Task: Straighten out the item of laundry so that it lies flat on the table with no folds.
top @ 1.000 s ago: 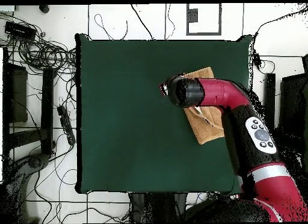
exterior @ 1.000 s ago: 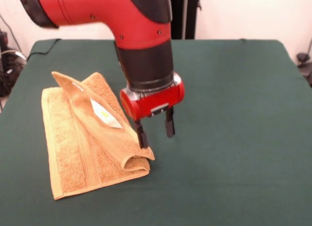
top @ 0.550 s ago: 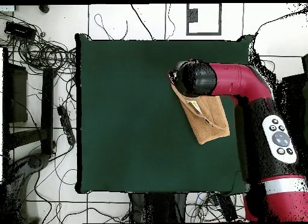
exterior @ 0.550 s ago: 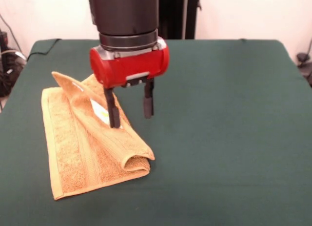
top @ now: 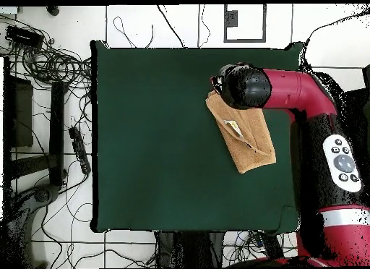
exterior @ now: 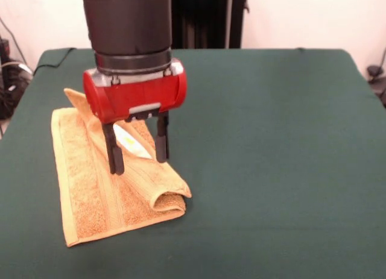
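Dark green worktop (exterior: 289,146), mostly bare. Orange-tan towel (exterior: 90,194) near one side edge, doubled over itself, with a raised fold and a rolled corner at the front. Red-and-black gripper (exterior: 137,157), moved from beside the fold to directly above it, jaws spread and holding nothing. Probably lining up a pinch; unfolding not yet begun.
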Controlling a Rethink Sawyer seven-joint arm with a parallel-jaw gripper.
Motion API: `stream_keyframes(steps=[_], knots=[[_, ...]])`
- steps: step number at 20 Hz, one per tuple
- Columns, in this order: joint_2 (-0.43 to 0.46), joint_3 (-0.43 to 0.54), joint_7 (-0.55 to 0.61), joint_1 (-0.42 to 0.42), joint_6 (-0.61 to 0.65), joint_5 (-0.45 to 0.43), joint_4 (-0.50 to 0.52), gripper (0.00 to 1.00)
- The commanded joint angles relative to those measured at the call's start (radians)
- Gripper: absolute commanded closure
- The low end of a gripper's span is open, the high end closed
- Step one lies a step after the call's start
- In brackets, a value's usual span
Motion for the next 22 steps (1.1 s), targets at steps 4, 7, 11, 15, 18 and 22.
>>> stream_keyframes(steps=[4, 7, 11, 15, 18, 22], knots=[[0.139, 0.098, -0.223, 0.014, 0.11, -0.014, 0.008, 0.0], [0.146, 0.099, -0.219, 0.013, 0.112, -0.01, 0.008, 0.0], [0.15, 0.094, -0.205, 0.012, 0.107, -0.009, 0.018, 0.0], [0.171, 0.098, -0.212, 0.015, 0.107, -0.01, 0.003, 0.0], [0.187, 0.102, -0.222, 0.016, 0.106, -0.013, -0.009, 0.0], [0.198, 0.107, -0.229, 0.017, 0.109, -0.014, -0.019, 0.0]])
